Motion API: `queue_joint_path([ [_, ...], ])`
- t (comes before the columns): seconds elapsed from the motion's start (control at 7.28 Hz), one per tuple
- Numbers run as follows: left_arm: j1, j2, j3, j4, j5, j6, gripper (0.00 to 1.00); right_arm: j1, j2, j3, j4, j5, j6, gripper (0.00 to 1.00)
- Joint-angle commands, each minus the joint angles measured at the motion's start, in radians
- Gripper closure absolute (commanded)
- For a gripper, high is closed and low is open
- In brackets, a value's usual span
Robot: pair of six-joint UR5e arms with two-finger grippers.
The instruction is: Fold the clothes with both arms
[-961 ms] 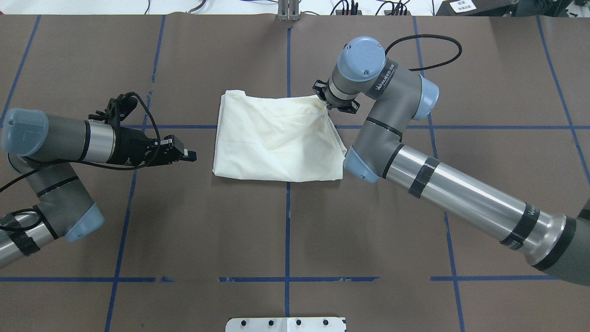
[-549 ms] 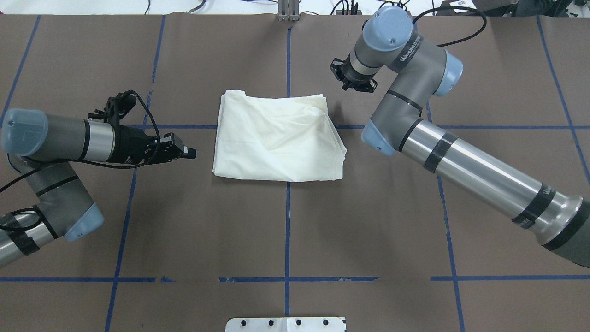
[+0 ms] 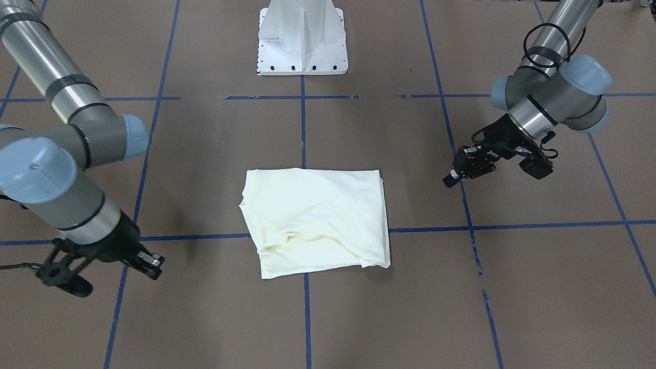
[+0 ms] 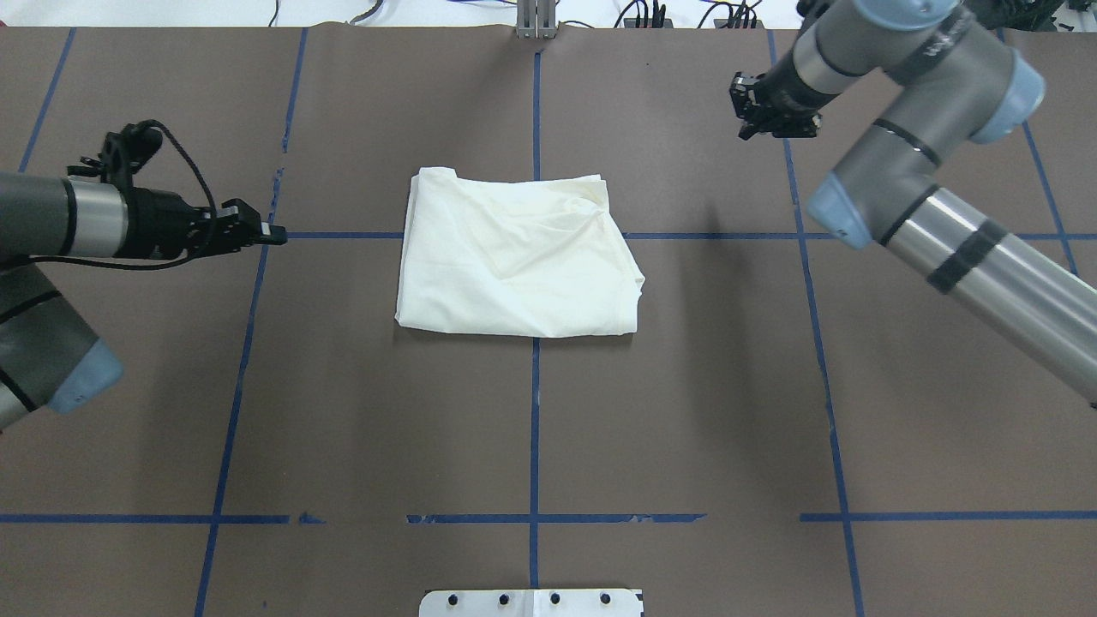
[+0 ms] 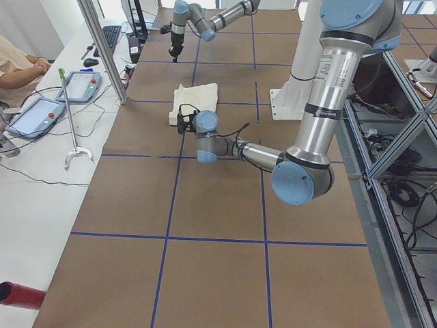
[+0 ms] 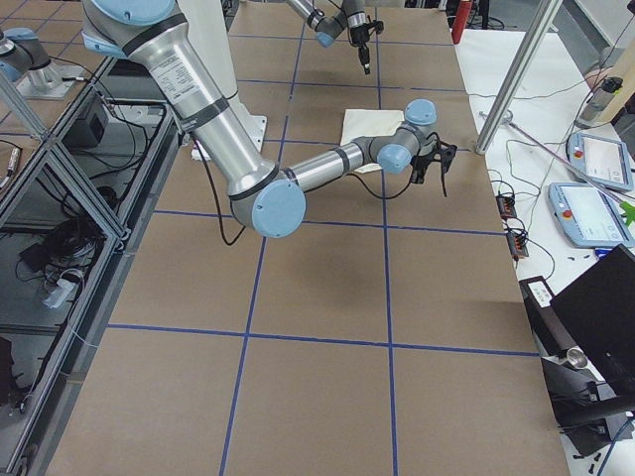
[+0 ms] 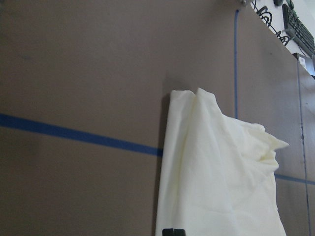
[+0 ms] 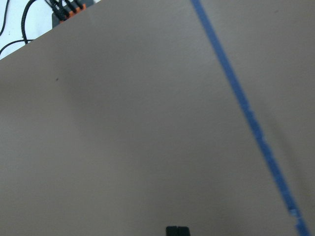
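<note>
The cream-white shirt lies folded into a rough rectangle at the table's middle, plain side up, with a wrinkled far right corner. It also shows in the front view and the left wrist view. No print shows. My left gripper is shut and empty. It hovers to the left of the shirt, pointing at it, well apart; the front view shows it too. My right gripper is shut and empty, raised over bare table at the far right, away from the shirt; the front view shows it too.
The brown table cover carries a grid of blue tape lines. The white pedestal base stands at the robot's side of the table. Beyond the far edge, a side bench holds tablets and cables, with a person seated there.
My right gripper let go of the shirt's far right corner, then rose and swung away to the far right. My left gripper drew back to the left and slightly farther from the robot.
</note>
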Motion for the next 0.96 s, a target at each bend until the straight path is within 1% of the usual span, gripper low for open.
queue_joint_path([
  [0.0, -0.172, 0.120, 0.003, 0.055, -0.078, 0.327, 1.00, 0.148, -0.247, 0.193, -0.008, 0.080, -0.273, 1.00],
  [0.14, -0.283, 0.176, 0.009, 0.072, -0.138, 0.514, 1.00, 0.209, -0.367, 0.242, -0.010, 0.086, -0.479, 1.00],
  [0.27, -0.389, 0.195, 0.003, 0.157, -0.152, 0.683, 1.00, 0.263, -0.429, 0.252, -0.010, 0.112, -0.618, 0.97],
  [0.41, -0.493, 0.217, 0.003, 0.249, -0.152, 0.892, 1.00, 0.324, -0.487, 0.255, -0.010, 0.185, -0.724, 0.95],
  [0.55, -0.600, 0.215, -0.014, 0.415, -0.157, 1.087, 1.00, 0.386, -0.549, 0.266, -0.010, 0.242, -0.815, 0.87],
  [0.69, -0.661, 0.209, -0.049, 0.596, -0.158, 1.259, 0.94, 0.410, -0.639, 0.333, -0.010, 0.255, -0.843, 0.84],
  [0.82, -0.704, 0.206, -0.097, 0.783, -0.158, 1.377, 0.58, 0.414, -0.690, 0.393, -0.045, 0.255, -0.854, 0.74],
])
